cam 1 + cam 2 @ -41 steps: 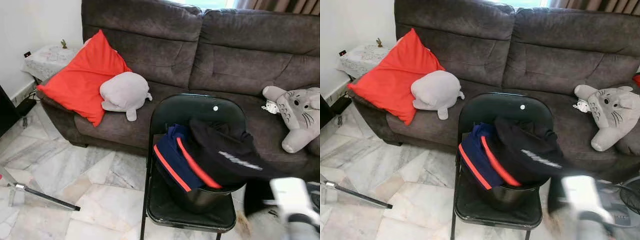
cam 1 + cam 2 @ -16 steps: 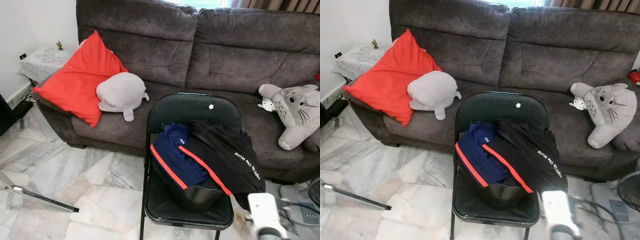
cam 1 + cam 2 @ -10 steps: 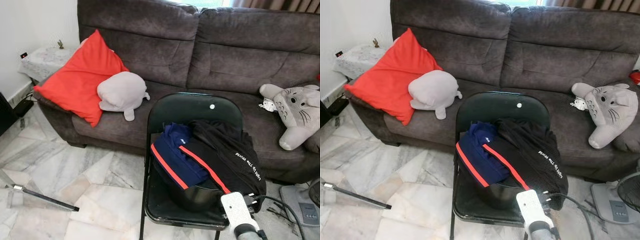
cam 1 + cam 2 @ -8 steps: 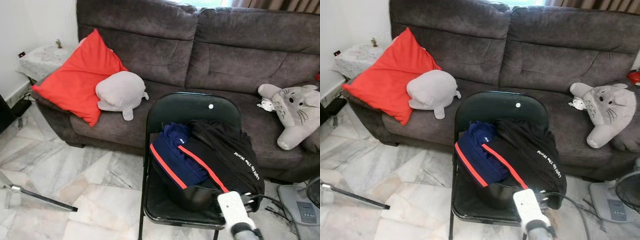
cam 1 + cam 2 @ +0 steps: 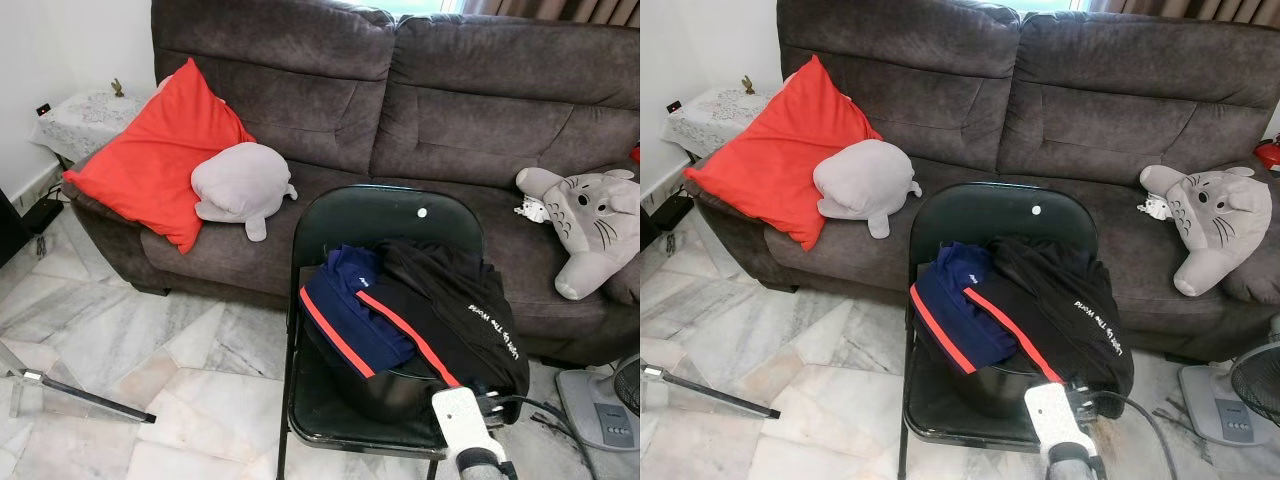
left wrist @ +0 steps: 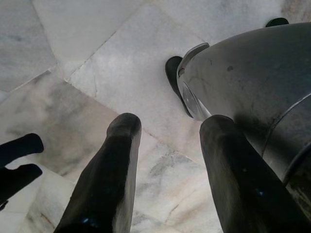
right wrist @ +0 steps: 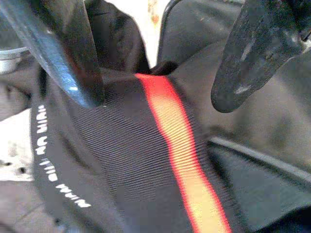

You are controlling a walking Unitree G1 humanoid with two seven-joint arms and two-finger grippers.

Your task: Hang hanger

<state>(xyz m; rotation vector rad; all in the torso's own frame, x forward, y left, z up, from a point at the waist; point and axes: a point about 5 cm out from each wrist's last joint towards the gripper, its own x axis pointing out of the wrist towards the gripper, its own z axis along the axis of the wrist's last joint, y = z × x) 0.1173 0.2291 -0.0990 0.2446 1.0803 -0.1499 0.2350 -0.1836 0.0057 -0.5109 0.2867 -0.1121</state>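
Your right gripper (image 7: 160, 68) has come in from the right, and now its fingers (image 7: 73, 53) spread wide over the black jacket (image 5: 455, 310). That jacket and a navy garment (image 5: 350, 310) spill from the bucket (image 5: 385, 385) on the chair (image 5: 330, 225). Left gripper (image 6: 170, 160) hangs open above the floor (image 6: 73, 58).

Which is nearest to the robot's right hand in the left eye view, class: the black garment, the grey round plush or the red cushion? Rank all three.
From the right hand:
1. Black garment, on the chair, just beyond it.
2. Grey round plush, on the sofa seat, left.
3. Red cushion, farther left, at the sofa arm.
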